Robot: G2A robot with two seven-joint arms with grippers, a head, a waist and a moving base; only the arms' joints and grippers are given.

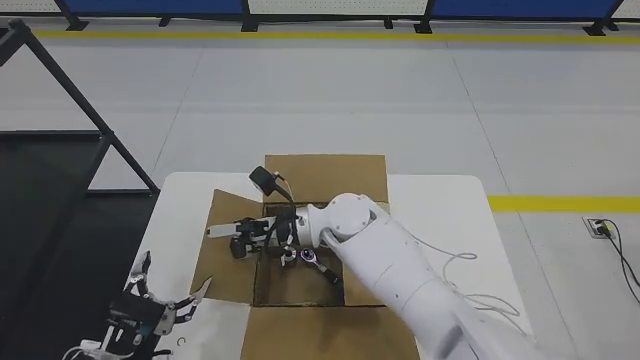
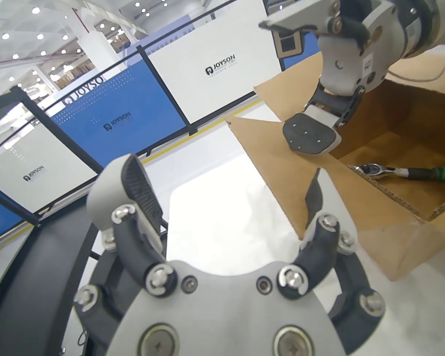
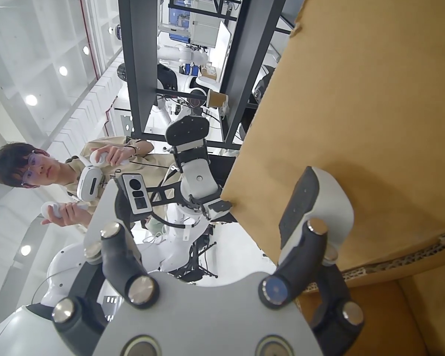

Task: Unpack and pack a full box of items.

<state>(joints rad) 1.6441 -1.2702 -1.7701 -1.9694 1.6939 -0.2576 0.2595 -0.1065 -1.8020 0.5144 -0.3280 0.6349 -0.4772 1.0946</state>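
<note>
Right gripper (image 1: 225, 240) is hanging over the 9 o'clock flap of the cardboard box (image 1: 300, 175), taking 12 o'clock as the side away from the robot. Its fingers are standing wide apart and holding nothing. In the right wrist view one pad of this gripper (image 3: 207, 205) is sitting in front of the flap (image 3: 356, 112). I can't tell whether it is touching or just beside it. The left wrist view is showing it (image 2: 300, 75) from the side, with one finger up and one down near the box rim (image 2: 393, 112).

Left gripper (image 1: 170, 278) is hovering over the white table (image 1: 450, 230) edge at about 8 o'clock, well apart from the box. Its jaws are spread and nothing is sitting between them (image 2: 226, 190). Bare tabletop (image 2: 207, 224) is showing below. It is also appearing farther off in the right wrist view (image 3: 204, 168).

The box is sitting mid-table with all flaps folded out. A ratchet wrench (image 1: 318, 266) is lying on the box floor, toward the 3 o'clock side. The left wrist view is giving its chrome head and green handle (image 2: 393, 171), with the handle end running off the frame.

The right arm is covering the 12 o'clock part of the box interior, so anything in there is hidden. The 6 o'clock flap is being cut off at the top view's edge.
</note>
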